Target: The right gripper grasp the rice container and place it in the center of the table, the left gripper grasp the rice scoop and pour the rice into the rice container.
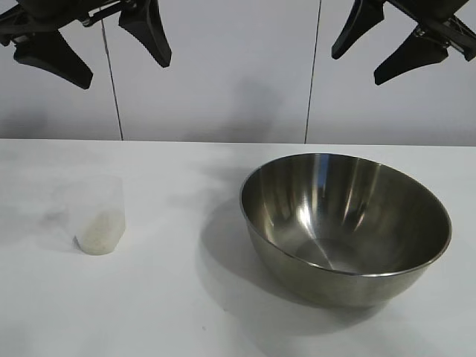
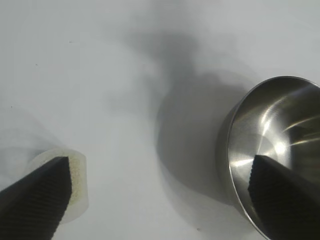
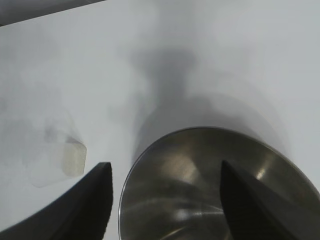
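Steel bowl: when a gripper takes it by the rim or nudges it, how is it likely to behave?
The steel bowl looks polished and mirror-bright, so the rim may be slippery to pinch. Its rounded sides narrow to a small base, so a push near the rim would probably rock or tilt it, or slide it across the smooth table. It appears empty and rigid, so likely light for its width.

We see a plain white bench (image 1: 186,312) filling the lower part of the exterior view, its surface smooth and matte. Behind it stands a pale grey-white wall (image 1: 223,82) made of flat panels, split by two thin dark vertical seams (image 1: 111,82), one toward the left and one toward the right. The bench's far edge meets the wall in a straight level line. Light falls from above and behind, leaving soft grey shadows spread across the benchtop.
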Tool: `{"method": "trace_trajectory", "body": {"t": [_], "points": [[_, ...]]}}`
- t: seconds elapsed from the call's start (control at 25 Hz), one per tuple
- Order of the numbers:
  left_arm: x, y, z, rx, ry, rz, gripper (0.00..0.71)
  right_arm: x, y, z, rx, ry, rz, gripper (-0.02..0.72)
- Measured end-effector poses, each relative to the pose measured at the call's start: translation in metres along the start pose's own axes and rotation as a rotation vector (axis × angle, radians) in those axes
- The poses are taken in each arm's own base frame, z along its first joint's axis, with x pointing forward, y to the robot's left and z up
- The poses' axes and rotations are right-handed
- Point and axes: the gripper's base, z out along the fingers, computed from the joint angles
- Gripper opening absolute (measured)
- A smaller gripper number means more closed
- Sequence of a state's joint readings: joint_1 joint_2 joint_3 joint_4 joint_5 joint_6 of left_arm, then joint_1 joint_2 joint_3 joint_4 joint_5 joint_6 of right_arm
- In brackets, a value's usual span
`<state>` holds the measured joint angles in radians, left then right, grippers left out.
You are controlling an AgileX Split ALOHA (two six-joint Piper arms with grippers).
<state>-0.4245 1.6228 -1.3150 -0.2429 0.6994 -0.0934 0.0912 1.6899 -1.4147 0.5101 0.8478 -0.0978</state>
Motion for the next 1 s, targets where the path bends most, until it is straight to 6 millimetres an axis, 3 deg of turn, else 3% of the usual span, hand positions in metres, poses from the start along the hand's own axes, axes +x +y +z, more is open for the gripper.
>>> {"method": "trace_trajectory", "body": {"t": [0.64, 0.84, 1.0], "points": [[0.0, 0.0, 0.0, 0.0, 0.0, 0.0, 0.694, -0.003, 0.003, 0.0, -0.039, -0.031, 0.038, 0.433], [0.0, 0.0, 0.0, 0.0, 0.0, 0.0, 0.694, 0.009, 0.003, 0.0, -0.03, 0.098, 0.013, 0.433], [0.0, 0.0, 0.0, 0.0, 0.0, 0.0, 0.694, 0.026, -0.01, 0.006, 0.06, 0.292, -0.046, 0.433]]}}
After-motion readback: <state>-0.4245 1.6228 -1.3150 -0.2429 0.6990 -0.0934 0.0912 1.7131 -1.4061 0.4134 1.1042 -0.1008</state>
